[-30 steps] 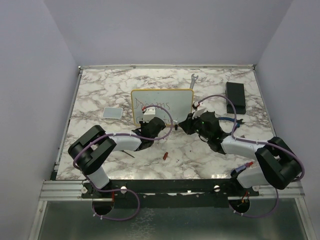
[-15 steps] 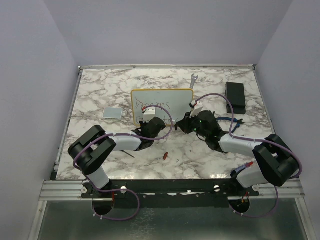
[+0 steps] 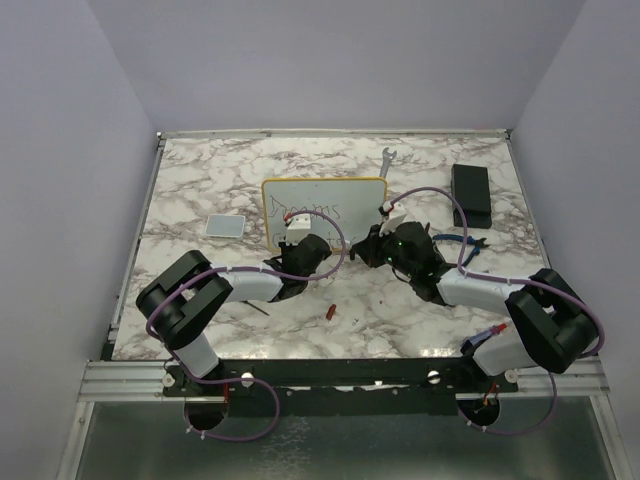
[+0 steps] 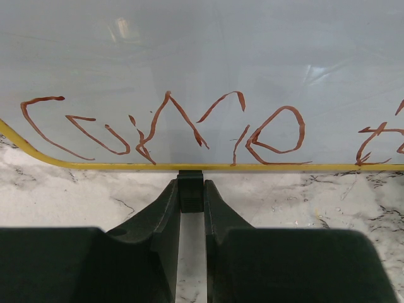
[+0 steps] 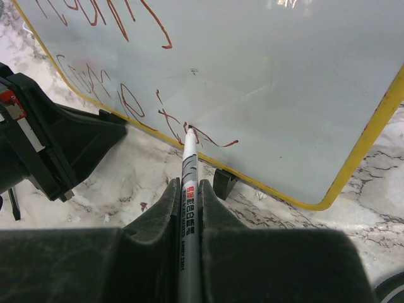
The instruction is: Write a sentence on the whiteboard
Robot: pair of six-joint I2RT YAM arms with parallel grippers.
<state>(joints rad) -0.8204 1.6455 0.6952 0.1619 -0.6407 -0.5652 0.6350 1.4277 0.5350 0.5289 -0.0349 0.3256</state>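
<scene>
The whiteboard (image 3: 350, 195) with a yellow frame stands tilted at mid-table. The sentence (image 3: 312, 213) runs in two lines of thin red-brown letters. In the left wrist view the lower line (image 4: 170, 123) reads roughly "come". My left gripper (image 4: 190, 189) is shut on the board's small black foot (image 4: 190, 183) at its bottom edge. My right gripper (image 5: 188, 189) is shut on a white marker (image 5: 189, 170). The marker's tip touches the whiteboard (image 5: 284, 95) at the end of the lower line, just above the frame.
A red marker cap (image 3: 330, 312) lies in front of the board. A small grey pad (image 3: 226, 226) sits to the board's left. A black box (image 3: 471, 193) and a wrench (image 3: 387, 158) lie at the back right. Another board foot (image 5: 224, 183) stands beside the marker.
My right gripper with the marker has shifted slightly left and toward the board. The left arm and the board have not moved.
</scene>
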